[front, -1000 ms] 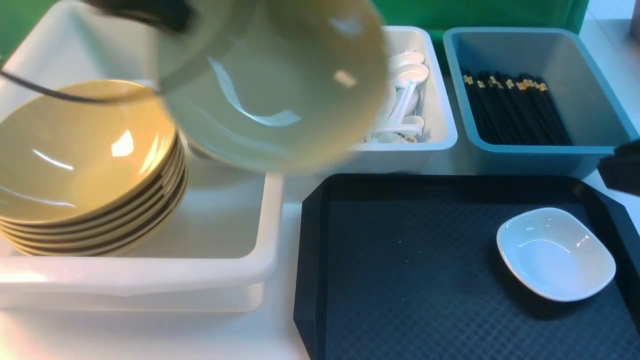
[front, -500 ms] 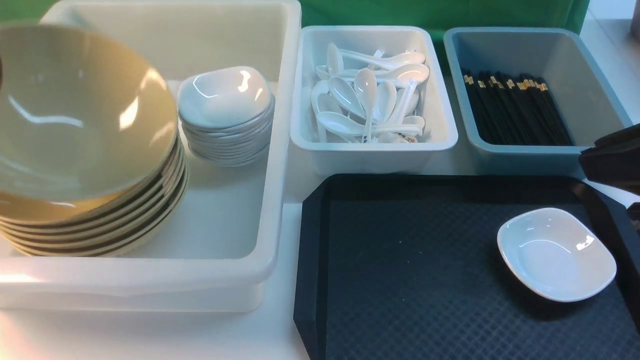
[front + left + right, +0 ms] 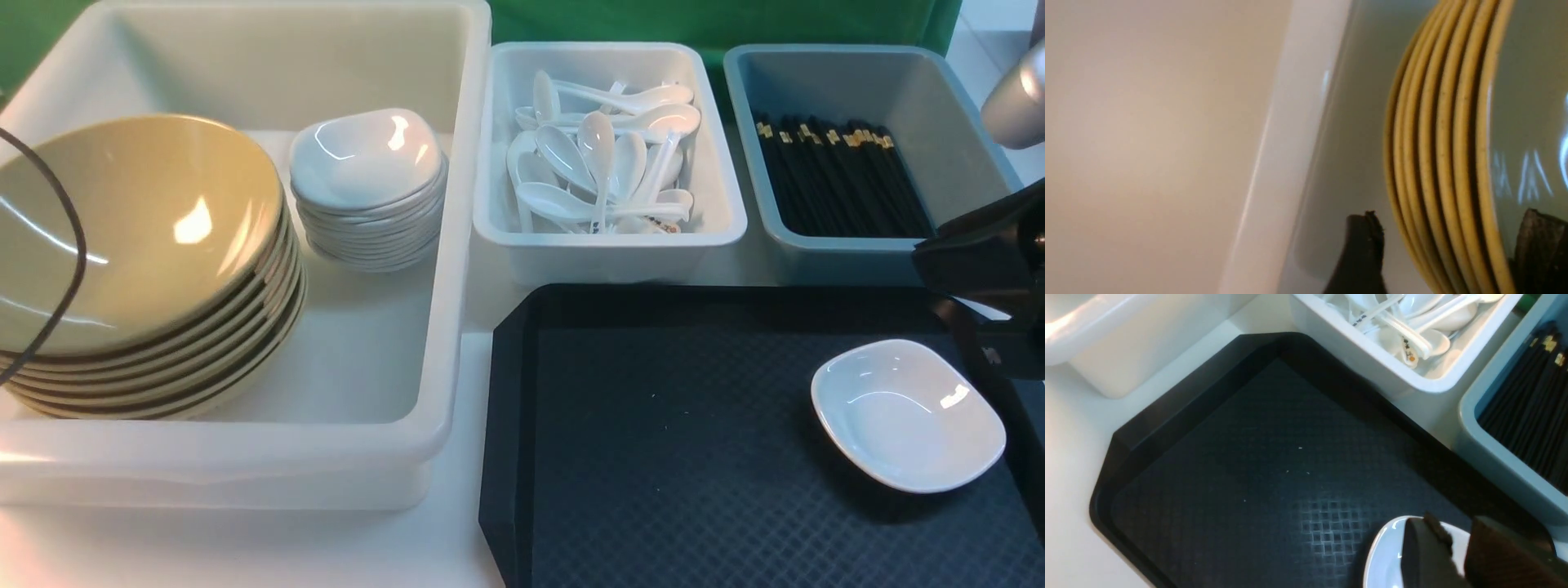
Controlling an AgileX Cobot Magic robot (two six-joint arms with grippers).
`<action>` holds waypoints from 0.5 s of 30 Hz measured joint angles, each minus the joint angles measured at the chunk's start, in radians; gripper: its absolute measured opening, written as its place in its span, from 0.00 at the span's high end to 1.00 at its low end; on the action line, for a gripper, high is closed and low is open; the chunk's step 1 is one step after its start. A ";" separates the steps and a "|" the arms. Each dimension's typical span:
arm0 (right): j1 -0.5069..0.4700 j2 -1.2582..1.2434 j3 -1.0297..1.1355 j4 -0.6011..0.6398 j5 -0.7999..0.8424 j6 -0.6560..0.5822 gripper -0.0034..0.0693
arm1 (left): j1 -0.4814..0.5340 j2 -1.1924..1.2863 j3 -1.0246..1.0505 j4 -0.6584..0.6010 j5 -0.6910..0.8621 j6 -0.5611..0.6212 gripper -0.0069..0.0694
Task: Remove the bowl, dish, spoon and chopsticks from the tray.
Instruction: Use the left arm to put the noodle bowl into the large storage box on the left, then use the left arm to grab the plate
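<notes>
Well, the bowl had come to rest. A second before, it had hung tilted and blurred in the air across the middle of the view. Half a second before, it had still sat high over the pile at the left. Now it lay as the top piece on the stack of tan bowls inside the large white bin, beside the stack of small white dishes.

From the left wrist view, the left hand had let go. Its two dark fingers stood wide apart, one outside the stacked rims and one inside the top bowl, the outer one clear of the rims. A dark cable looped in front of the bowls.

The dish had not shifted; it lay alone on the tray, near its right end.

The right hand had edged farther in from the right edge and hung above the dish. Its fingers were parted a little and grasped nothing. A silver part of its arm now showed at the upper right.

The white spoons and black chopsticks lay in their bins as before.
</notes>
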State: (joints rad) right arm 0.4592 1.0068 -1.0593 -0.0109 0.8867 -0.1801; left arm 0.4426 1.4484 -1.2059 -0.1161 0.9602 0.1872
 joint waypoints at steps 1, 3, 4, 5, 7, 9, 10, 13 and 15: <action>0.000 0.000 0.000 0.000 0.000 0.000 0.70 | -0.003 -0.005 -0.016 0.022 0.009 -0.020 0.29; 0.000 0.000 0.000 0.000 0.000 0.000 0.69 | -0.009 -0.025 -0.066 0.050 0.034 -0.047 0.23; 0.000 0.000 0.000 0.000 0.000 0.000 0.69 | -0.016 -0.040 -0.101 0.052 0.052 -0.059 0.21; 0.000 0.000 0.000 -0.001 0.000 0.000 0.69 | -0.030 -0.057 -0.137 0.046 0.073 -0.072 0.21; 0.000 0.000 0.000 -0.019 0.000 0.000 0.69 | -0.093 -0.088 -0.206 0.013 0.119 -0.083 0.21; 0.000 0.000 0.000 -0.069 0.002 0.012 0.69 | -0.200 -0.105 -0.244 -0.026 0.142 -0.083 0.22; 0.000 0.000 0.000 -0.118 0.007 0.036 0.69 | -0.297 -0.110 -0.259 -0.055 0.149 -0.080 0.23; 0.000 0.000 -0.011 -0.226 0.060 0.120 0.69 | -0.540 -0.086 -0.267 -0.087 0.137 -0.093 0.25; 0.000 0.000 -0.035 -0.297 0.135 0.165 0.69 | -0.722 -0.031 -0.268 -0.081 0.093 -0.120 0.26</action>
State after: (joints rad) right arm 0.4592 1.0068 -1.0946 -0.3075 1.0214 -0.0147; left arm -0.2794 1.4176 -1.4740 -0.1976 1.0527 0.0673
